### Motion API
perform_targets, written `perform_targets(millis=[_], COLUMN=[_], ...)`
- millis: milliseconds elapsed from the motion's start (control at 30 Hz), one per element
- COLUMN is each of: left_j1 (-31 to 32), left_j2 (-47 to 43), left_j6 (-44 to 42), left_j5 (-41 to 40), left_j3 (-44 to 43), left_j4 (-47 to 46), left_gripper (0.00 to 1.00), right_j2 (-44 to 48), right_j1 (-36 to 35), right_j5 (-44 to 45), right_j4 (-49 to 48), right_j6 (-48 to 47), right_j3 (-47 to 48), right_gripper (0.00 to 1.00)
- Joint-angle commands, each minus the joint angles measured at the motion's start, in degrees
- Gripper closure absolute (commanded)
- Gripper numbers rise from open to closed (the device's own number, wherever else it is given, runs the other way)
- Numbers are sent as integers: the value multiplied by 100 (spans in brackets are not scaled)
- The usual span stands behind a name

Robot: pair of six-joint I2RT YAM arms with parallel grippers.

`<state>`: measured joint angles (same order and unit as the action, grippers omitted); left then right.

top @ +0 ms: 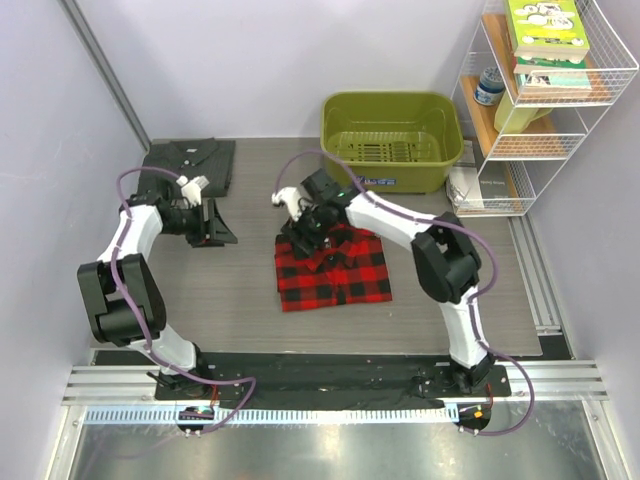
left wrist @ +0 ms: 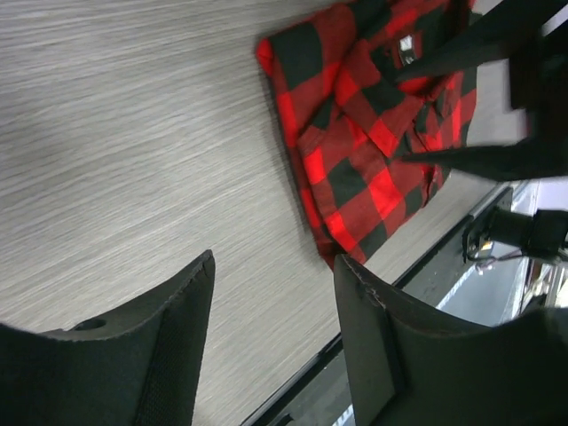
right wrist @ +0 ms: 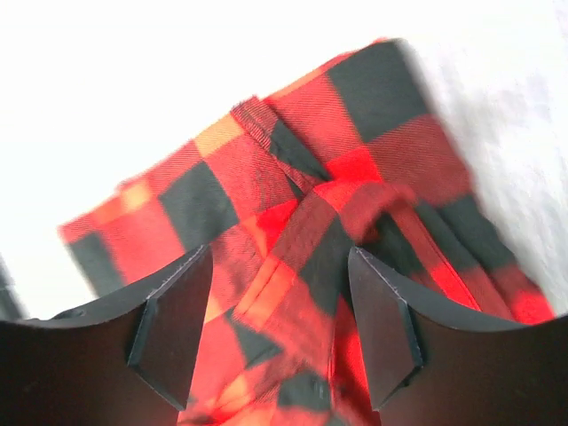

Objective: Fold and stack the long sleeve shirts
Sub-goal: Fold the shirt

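Note:
The red-and-black plaid shirt [top: 335, 268] lies folded in the middle of the table, with its collar end toward the back. My right gripper [top: 303, 225] hovers over that collar end. In the right wrist view its jaws [right wrist: 280, 257] stand open, with plaid fabric [right wrist: 293, 186] lying under and between the fingers. The dark grey shirt [top: 190, 162] lies folded at the back left. My left gripper [top: 215, 228] is just in front of it. It shows open and empty [left wrist: 275, 262] over bare table, and the plaid shirt [left wrist: 364, 142] lies off to its far side.
A green plastic basin [top: 390, 125] stands at the back centre. A white wire shelf [top: 545, 100] with books stands at the back right, with a paper booklet [top: 468, 186] at its foot. A metal rail [top: 330, 385] runs along the near edge.

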<state>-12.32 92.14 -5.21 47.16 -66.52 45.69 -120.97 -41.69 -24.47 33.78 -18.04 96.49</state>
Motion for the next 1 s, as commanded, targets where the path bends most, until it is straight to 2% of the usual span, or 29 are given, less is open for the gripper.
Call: perform_targets(millis=[0, 100, 167, 200, 233, 300, 333, 500, 567, 633, 733, 800, 867, 900, 967], left_j1=[413, 966, 1178, 1553, 1661, 1968, 2074, 2470, 2462, 2419, 2252, 2207, 2146, 2120, 2067], left_j2=[-3, 41, 120, 164, 277, 418, 497, 1051, 1349, 1543, 1754, 1878, 1922, 1922, 1904], left_j6=[239, 651, 960, 1056, 1197, 1312, 1356, 1725, 1752, 1664, 1585, 1515, 1462, 1401, 1330], left_j5=[268, 136, 154, 101, 109, 40, 22, -320, -601, -829, -963, -989, -980, -998, -1050], left_j3=[-28, 95, 227, 262, 306, 298, 298, 237, 166, -62, -369, -651, -870, -897, -959], left_j4=[-95, -305, -429, -517, -552, -605, -631, -807, -773, -633, -684, -684, -641, -623, -510], left_gripper=[45, 52, 57, 59, 60, 59, 55, 50, 55, 63, 73, 85, 91, 99, 100], right_j2=[1258, 1776, 2006, 2137, 2200, 2314, 2419, 2403, 2227, 2034, 1797, 1735, 1743, 1752, 1822], right_j1=[819, 1653, 2171, 2331, 2445, 2613, 2640, 2658, 2657, 2657, 2657, 2657, 2657, 2657, 2666], right_j5=[-1005, -1367, -1211, -1262, -1271, -1105, -1087, -1147, -1148, -1201, -1183, -1235, -1332, -1332, -1350], right_j4=[-222, -214, -83, 48, 180, 532, 568, 428, 314, 165, 24, 6, -47, -47, 75], right_j6=[1249, 1698, 1682, 1586, 1506, 1137, 1084, 952, 926, 908, 925, 952, 1048, 1083, 1040], right_j3=[-296, -981, -1559, -1693, -1808, -2142, -2265, -2959, -3109, -3153, -3110, -3075, -3092, -3092, -3057], right_gripper=[32, 36, 41, 43, 46, 47, 47, 48, 49, 50, 57, 66, 73, 80, 82])
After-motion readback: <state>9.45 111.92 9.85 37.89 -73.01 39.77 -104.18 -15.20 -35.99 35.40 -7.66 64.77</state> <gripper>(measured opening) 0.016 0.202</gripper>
